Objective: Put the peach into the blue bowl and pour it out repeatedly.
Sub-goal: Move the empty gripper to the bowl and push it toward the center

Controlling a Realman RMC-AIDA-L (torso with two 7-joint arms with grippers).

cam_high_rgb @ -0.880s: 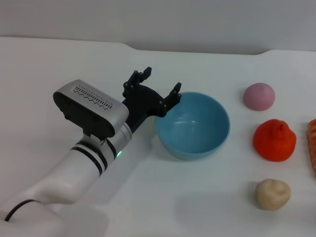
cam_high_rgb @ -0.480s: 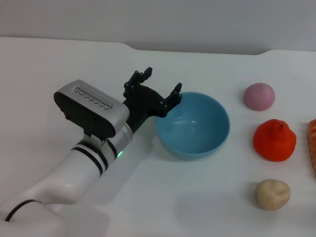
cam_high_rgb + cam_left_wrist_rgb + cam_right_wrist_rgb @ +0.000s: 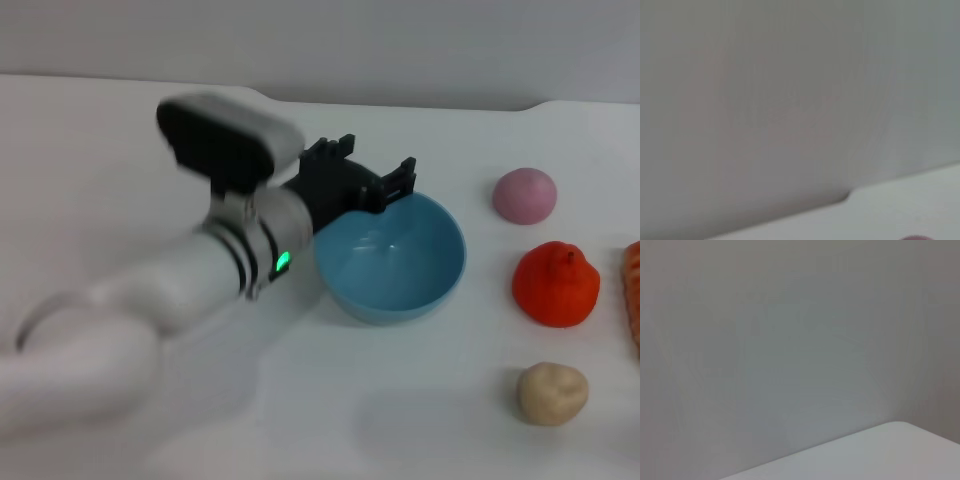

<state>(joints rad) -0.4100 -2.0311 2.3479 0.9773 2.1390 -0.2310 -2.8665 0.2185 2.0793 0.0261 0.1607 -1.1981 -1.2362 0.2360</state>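
The blue bowl (image 3: pixel 388 303) stands upright and empty in the middle of the white table. The peach (image 3: pixel 524 195), pink and round, lies on the table to the bowl's right, apart from it. My left gripper (image 3: pixel 372 165) is open with nothing in it, hovering over the bowl's far left rim, one finger above the rim and the other outside it. The left arm is blurred. A pink sliver shows at the edge of the left wrist view; I cannot tell what it is. The right gripper is out of view.
A larger red-orange fruit (image 3: pixel 556 284) sits just in front of the peach, and a beige lumpy thing (image 3: pixel 551 392) lies nearer me. Part of an orange object (image 3: pixel 633 292) shows at the right edge. The grey wall (image 3: pixel 320 40) rises behind the table.
My left arm has swung to the right, turning at the wrist. The open gripper went from beside the bowl's left rim to above it. Bowl and fruits stayed put.
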